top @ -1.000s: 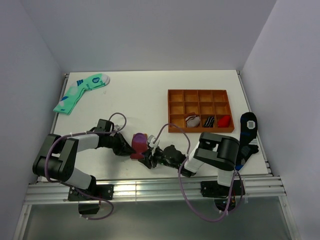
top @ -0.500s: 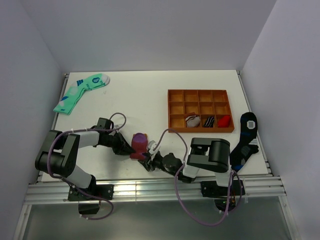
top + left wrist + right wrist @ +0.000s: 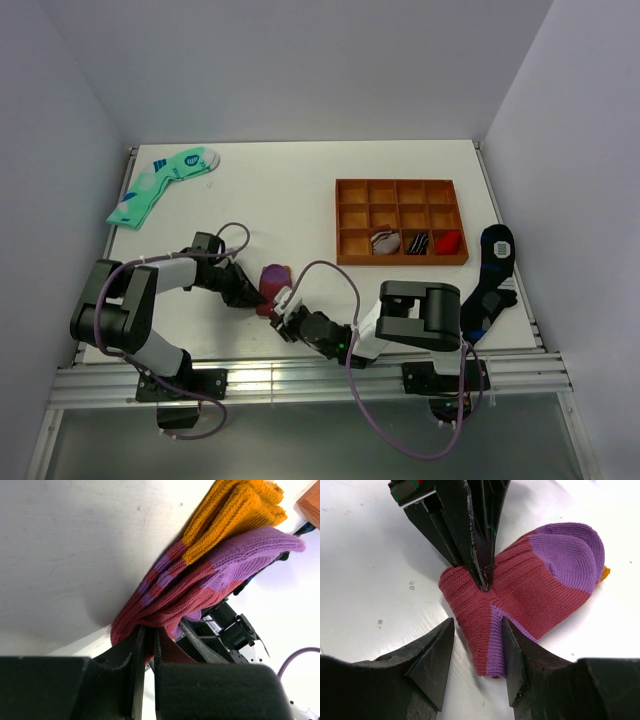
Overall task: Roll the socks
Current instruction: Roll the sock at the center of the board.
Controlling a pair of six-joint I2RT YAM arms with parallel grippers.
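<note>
The left gripper (image 3: pixel 257 292) is pinching the red folded end of the socks (image 3: pixel 274 281) by the near edge of the table (image 3: pixel 300 190), probably anchoring them, while the right gripper (image 3: pixel 476 630) is straddling that end half-open, seemingly readying to roll. The bundle is lying near-to-far, purple toes pointing at the far edge.

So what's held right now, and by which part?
The left fingers pinch the socks at the maroon folded edge. The right fingers stand open, straddling the socks' near end, and are not clamped on it.
</note>
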